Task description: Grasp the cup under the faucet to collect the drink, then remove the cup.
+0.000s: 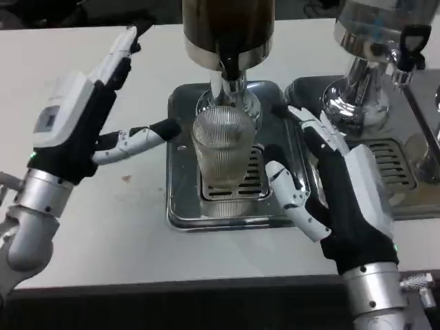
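A clear ribbed cup [222,152] stands upright on the grille of the steel drip tray [180,206], directly below the black faucet [230,67] of the dark drink dispenser [227,24]. My left hand [82,124] is well left of the cup over the white table, fingers spread and holding nothing. My right hand [328,185] stands open just right of the cup, palm toward it, thumb low by the tray's front right corner. Neither hand touches the cup.
A second chrome dispenser [368,55] with its own drip tray [388,165] stands at the right, close behind my right hand. White table [89,227] stretches left and in front of the trays.
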Action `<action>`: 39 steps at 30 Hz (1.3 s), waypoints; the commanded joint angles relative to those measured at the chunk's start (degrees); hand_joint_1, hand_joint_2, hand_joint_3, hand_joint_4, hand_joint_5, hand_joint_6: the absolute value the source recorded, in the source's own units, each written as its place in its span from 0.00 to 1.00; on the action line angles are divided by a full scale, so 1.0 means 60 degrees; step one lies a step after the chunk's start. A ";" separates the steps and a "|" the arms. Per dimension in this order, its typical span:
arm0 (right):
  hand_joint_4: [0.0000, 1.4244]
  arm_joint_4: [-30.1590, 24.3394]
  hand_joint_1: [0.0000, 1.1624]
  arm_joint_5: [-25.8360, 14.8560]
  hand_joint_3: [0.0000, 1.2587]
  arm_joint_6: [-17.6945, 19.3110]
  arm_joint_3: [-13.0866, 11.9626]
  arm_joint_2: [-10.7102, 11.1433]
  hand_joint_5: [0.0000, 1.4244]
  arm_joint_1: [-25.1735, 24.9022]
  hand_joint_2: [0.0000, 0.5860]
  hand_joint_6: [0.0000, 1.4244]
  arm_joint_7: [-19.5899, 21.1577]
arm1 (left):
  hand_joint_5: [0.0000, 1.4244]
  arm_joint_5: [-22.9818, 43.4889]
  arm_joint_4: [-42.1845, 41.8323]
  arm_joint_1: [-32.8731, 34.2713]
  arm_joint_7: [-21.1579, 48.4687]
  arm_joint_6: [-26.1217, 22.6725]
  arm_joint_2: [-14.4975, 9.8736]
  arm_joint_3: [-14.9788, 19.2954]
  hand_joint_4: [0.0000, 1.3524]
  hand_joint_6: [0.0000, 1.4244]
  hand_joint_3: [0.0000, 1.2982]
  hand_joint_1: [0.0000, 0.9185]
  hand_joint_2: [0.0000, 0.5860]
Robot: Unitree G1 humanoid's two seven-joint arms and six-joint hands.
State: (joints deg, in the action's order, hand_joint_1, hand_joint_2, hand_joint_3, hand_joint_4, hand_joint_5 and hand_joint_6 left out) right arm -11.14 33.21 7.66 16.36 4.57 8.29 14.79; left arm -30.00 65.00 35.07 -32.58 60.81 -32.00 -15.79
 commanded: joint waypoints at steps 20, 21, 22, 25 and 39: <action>0.11 0.2072 0.17 -0.0705 0.19 0.1058 -0.0729 0.0033 0.04 -0.0451 0.72 0.01 0.0723 | 0.07 1.0437 -0.5308 -0.1144 1.2581 -0.2733 -0.0440 0.2311 0.00 0.08 0.08 0.00 0.10; 0.11 0.2137 0.17 -0.0740 0.19 0.1077 -0.0749 0.0028 0.04 -0.0473 0.72 0.01 0.0721 | 0.07 1.0550 -0.5452 -0.1092 1.2906 -0.3103 -0.0363 0.2428 0.00 0.07 0.08 0.00 0.11; 0.11 0.2198 0.17 -0.0765 0.19 0.1083 -0.0759 0.0013 0.04 -0.0498 0.72 0.01 0.0724 | 0.07 1.0633 -0.5537 -0.1029 1.3163 -0.3416 -0.0298 0.2515 0.00 0.07 0.08 0.00 0.11; 0.12 0.2322 0.17 -0.0845 0.19 0.1140 -0.0811 0.0009 0.04 -0.0543 0.74 0.01 0.0730 | 0.07 1.0697 -0.5708 -0.0790 1.3801 -0.4334 -0.0001 0.2803 0.00 0.05 0.08 0.00 0.11; 0.14 0.2506 0.18 -0.1167 0.20 0.1172 -0.1159 0.0144 0.06 -0.0544 0.74 0.02 0.0668 | 0.06 0.9417 -0.5192 0.0057 1.4079 -0.4906 0.1365 0.3367 0.00 0.04 0.06 0.00 0.11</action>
State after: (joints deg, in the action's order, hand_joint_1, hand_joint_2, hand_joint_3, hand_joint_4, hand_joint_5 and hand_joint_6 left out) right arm 4.35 26.75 13.59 9.89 5.18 4.77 18.53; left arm 28.27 32.12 32.93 51.07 32.12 -24.82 4.09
